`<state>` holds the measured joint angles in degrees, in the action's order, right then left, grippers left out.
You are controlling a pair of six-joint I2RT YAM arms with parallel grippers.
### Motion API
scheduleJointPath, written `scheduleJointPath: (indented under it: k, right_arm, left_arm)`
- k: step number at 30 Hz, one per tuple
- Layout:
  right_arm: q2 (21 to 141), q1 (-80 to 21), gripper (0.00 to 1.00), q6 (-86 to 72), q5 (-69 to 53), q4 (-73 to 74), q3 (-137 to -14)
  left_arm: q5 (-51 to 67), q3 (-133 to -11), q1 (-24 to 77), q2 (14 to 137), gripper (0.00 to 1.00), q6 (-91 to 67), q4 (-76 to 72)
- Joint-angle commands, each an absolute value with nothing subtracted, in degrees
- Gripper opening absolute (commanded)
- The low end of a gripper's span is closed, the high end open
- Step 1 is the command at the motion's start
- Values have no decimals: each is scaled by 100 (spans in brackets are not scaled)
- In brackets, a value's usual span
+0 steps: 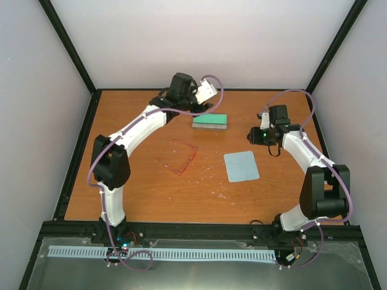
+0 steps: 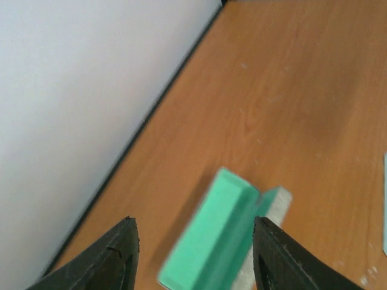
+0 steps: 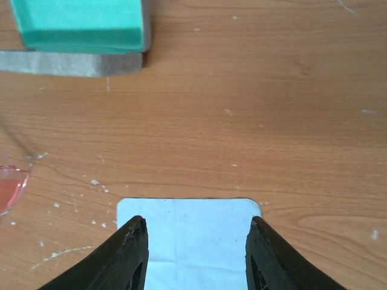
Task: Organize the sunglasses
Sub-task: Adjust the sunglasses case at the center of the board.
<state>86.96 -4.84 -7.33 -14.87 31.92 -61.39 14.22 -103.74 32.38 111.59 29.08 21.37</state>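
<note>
The red-pink sunglasses (image 1: 181, 158) lie unfolded on the table's middle left; one lens edge shows in the right wrist view (image 3: 8, 187). The grey case (image 1: 210, 121) lies open at the back, its green inside up; it also shows in the left wrist view (image 2: 211, 241) and the right wrist view (image 3: 78, 27). My left gripper (image 1: 208, 90) is open and empty, raised just behind the case (image 2: 193, 235). My right gripper (image 1: 257, 136) is open and empty, above the light blue cloth (image 1: 241, 166), which lies flat between its fingers in the right wrist view (image 3: 190, 241).
The orange wood table (image 1: 139, 193) has a black frame rail along its edges. White walls stand close on three sides; the back wall (image 2: 72, 109) is right beside my left gripper. White specks dot the table near the cloth.
</note>
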Motion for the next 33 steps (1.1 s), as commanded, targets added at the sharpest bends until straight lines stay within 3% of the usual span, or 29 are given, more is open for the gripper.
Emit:
scheduleJointPath:
  k: [1,3,7,10,18,33]
  right_arm:
    - [8610,-547,43,-701,-2092,2727,-6164]
    - [8769,-764,40,-760,-2093,2473,-6442]
    - [9617,-1124,17,-893,-2244,2416,-7604]
    - [10487,-1465,6,-871,-2358,2600,-8462]
    - [11901,-2167,3,-827,-2439,3020,-9744]
    - [12339,-2405,3,-861,-2462,3234,-9584]
  left_arm:
    - [1373,-9916,3296,11152,49,2705,2144]
    - [1267,-9980,3252,11213,47,2736,2119]
    - [1358,-10180,3074,11340,44,2643,2136]
    - [1401,-10372,2887,11454,44,2454,2135]
    - [1441,-10569,2427,11601,43,2201,2243]
    - [1424,-9949,2285,11308,43,2232,1872]
